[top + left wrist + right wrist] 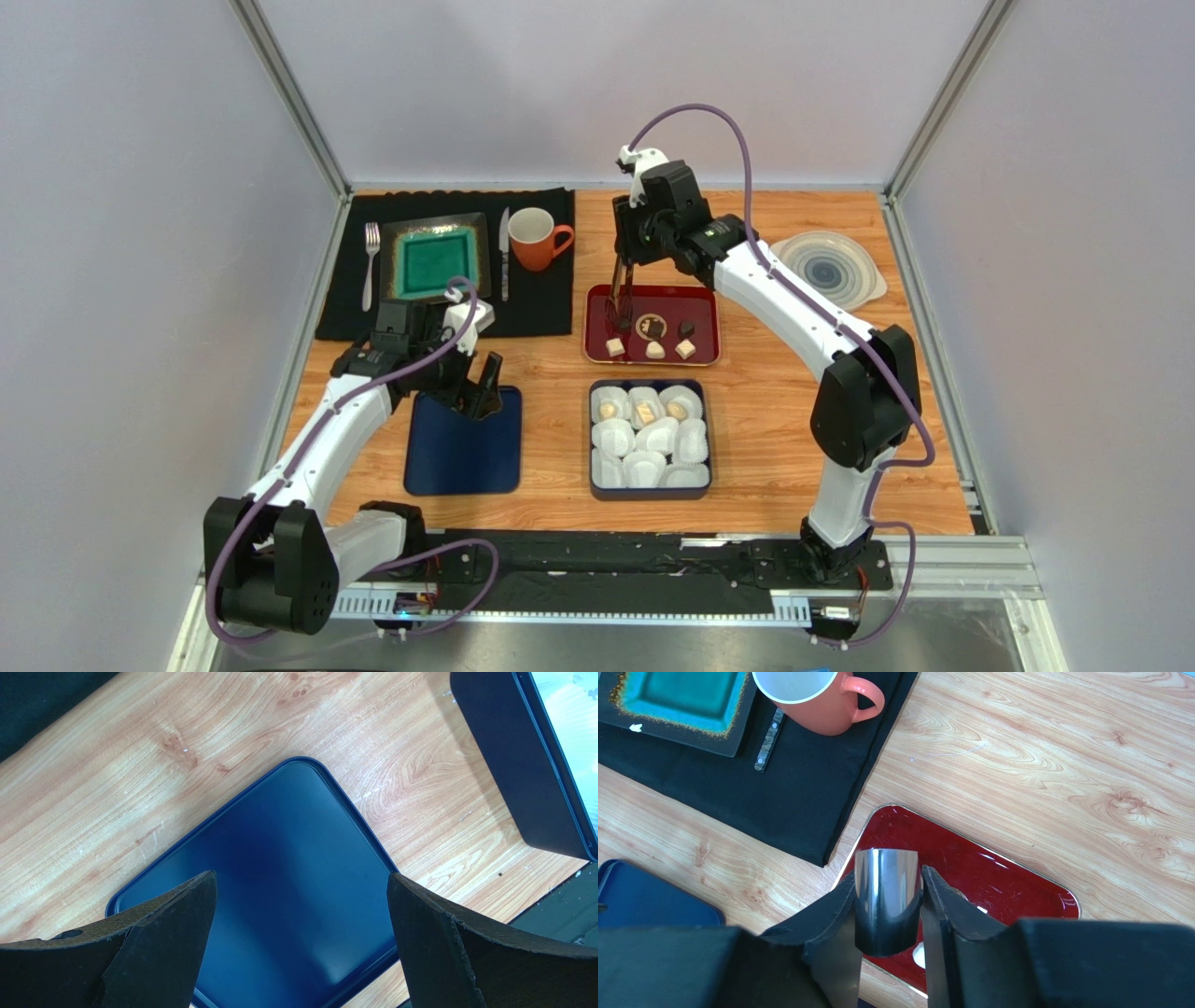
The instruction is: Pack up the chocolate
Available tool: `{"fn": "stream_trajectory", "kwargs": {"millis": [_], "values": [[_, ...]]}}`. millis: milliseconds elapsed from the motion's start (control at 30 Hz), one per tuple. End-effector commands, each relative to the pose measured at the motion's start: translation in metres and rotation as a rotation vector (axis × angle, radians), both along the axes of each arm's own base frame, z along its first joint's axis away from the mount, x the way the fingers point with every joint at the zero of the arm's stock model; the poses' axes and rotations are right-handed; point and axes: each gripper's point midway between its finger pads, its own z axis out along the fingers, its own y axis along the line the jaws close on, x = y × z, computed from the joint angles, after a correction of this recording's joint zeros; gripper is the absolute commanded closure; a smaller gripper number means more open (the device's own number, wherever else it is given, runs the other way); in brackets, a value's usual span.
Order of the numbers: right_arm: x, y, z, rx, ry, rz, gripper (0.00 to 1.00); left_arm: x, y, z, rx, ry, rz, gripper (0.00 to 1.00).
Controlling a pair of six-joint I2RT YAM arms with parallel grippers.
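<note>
Two robot arms work over a wooden counter (786,406). The right gripper (887,878) has its jaws pinching metal tongs (885,917), whose tips point down into the left end of a red tray (673,301) — several chocolates (654,350), dark and cream, lie loose there. Just nearer, a blue box (650,493) is filled with white paper cups (659,445); a few more sweets sit in its back row. The left gripper (300,882) hovers over a blue lid (295,826), jaws spread wide.
</note>
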Motion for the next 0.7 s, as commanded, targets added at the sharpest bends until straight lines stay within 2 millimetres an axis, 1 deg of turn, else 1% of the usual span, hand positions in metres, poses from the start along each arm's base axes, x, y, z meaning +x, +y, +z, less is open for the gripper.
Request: {"fn": "stream_trajectory", "kwargs": {"millis": [0,67,167,233,267,300,367,400,500,600,633,667], "values": [[0.0,-0.004,0.008,0.011,-0.019,0.001,0.69,0.011,-0.001,0.015,-0.003,-0.056,-0.016,0.01],[0.0,-0.004,0.01,0.01,-0.02,0.002,0.76,0.01,-0.001,0.013,-0.002,-0.054,-0.016,0.01],[0.002,-0.005,0.019,0.014,-0.038,-0.001,0.84,0.009,-0.001,0.013,0.0,-0.055,-0.018,0.01],[0.003,-0.003,0.034,0.026,-0.064,0.001,0.89,0.009,0.0,0.012,0.002,-0.053,-0.015,0.01],[0.003,-0.003,0.039,0.029,-0.066,0.002,0.9,0.009,0.0,0.012,0.003,-0.054,-0.014,0.01],[0.003,-0.003,0.05,0.04,-0.084,0.004,0.91,0.009,0.0,0.012,0.004,-0.054,-0.012,0.01],[0.001,-0.005,0.062,0.049,-0.1,0.001,0.92,0.009,0.001,0.011,0.005,-0.049,-0.011,0.01],[-0.002,-0.006,0.073,0.061,-0.118,0.004,0.93,0.009,0.0,0.011,0.003,-0.049,-0.008,0.01],[-0.011,-0.008,0.088,0.089,-0.133,0.006,0.93,0.008,-0.002,0.015,-0.009,-0.044,-0.013,0.01],[-0.028,-0.014,0.103,0.118,-0.155,0.012,0.94,0.009,-0.001,0.017,-0.007,-0.05,-0.008,0.01],[-0.038,-0.015,0.117,0.135,-0.181,0.02,0.94,0.009,-0.001,0.017,-0.005,-0.048,-0.005,0.01],[-0.046,-0.016,0.111,0.128,-0.169,0.025,0.94,0.009,0.0,0.016,0.0,-0.044,-0.002,0.01]]}}
